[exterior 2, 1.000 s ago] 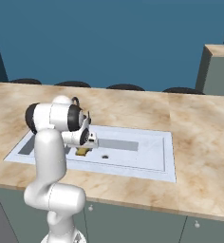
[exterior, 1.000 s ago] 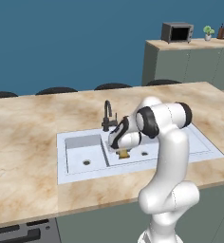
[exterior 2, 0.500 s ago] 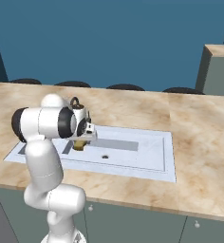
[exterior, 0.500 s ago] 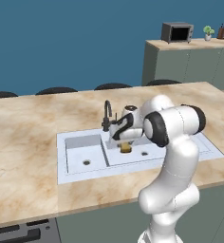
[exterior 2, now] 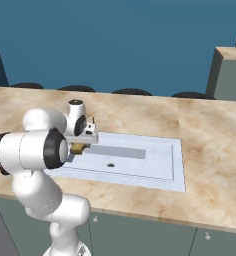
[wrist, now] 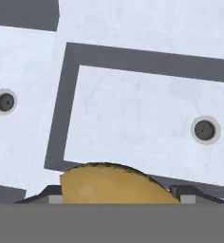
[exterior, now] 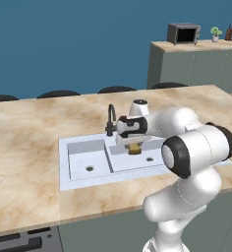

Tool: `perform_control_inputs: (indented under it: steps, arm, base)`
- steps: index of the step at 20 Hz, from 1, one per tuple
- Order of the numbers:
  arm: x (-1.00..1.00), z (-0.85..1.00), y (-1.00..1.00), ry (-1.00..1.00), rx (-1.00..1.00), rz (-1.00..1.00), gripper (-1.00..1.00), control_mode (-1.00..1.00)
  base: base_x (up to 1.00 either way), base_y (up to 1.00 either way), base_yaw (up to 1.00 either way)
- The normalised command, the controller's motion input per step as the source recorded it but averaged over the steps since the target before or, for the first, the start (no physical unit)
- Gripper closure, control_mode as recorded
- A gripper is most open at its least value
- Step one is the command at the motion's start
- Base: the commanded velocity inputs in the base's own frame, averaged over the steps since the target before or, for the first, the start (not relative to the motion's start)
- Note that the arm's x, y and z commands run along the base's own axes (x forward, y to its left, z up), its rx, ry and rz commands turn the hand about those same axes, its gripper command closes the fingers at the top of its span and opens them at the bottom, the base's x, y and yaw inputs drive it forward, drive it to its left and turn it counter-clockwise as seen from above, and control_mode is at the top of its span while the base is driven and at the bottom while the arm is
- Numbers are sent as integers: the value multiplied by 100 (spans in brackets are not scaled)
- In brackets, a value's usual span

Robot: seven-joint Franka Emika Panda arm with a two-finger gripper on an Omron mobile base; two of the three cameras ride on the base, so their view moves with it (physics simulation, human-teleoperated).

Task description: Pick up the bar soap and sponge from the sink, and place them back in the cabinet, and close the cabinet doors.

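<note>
The mustard-brown sponge [exterior: 134, 148] hangs just above the longer basin of the pale sink [exterior: 88, 158], near the thin black faucet [exterior: 110, 119]. My gripper [exterior: 133, 143] is shut on it from above. From the right base the sponge [exterior 2: 79, 148] shows under the hand, over the sink [exterior 2: 140, 165]. The hand view has the sponge [wrist: 114, 186] bulging between the fingertips, the gripper [wrist: 117, 197] closed around it, and both drains below. The bar soap is out of view; the cabinet and its doors show below the counter.
A marble counter [exterior: 29, 128] surrounds the sink. Dark stool tops [exterior: 58, 93] line its far edge. A grey-green back counter carries a microwave [exterior: 184, 33] and a small plant [exterior: 216, 32]. My bulky white elbow [exterior: 199, 147] hangs over the counter's near edge.
The hand has risen out of the basin with the sponge in it, and the elbow has swung outward toward the cameras. The sink and counter have not shifted.
</note>
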Motion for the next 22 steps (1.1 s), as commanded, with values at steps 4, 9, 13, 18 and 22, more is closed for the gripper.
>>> perform_control_inputs:
  steps: [4,9,13,18,22]
  arm:
    - [-50,68,0,11,0,-1,100,-100]
    - [-47,61,0,13,0,0,100,-100]
    - [-53,34,-3,4,0,0,100,-100]
    - [-61,25,-16,0,-1,0,100,-100]
    - [-74,10,-33,-5,-3,0,100,-100]
  base:
    - [0,0,0]
    - [0,0,0]
    - [0,0,0]
    - [0,0,0]
    - [0,0,0]
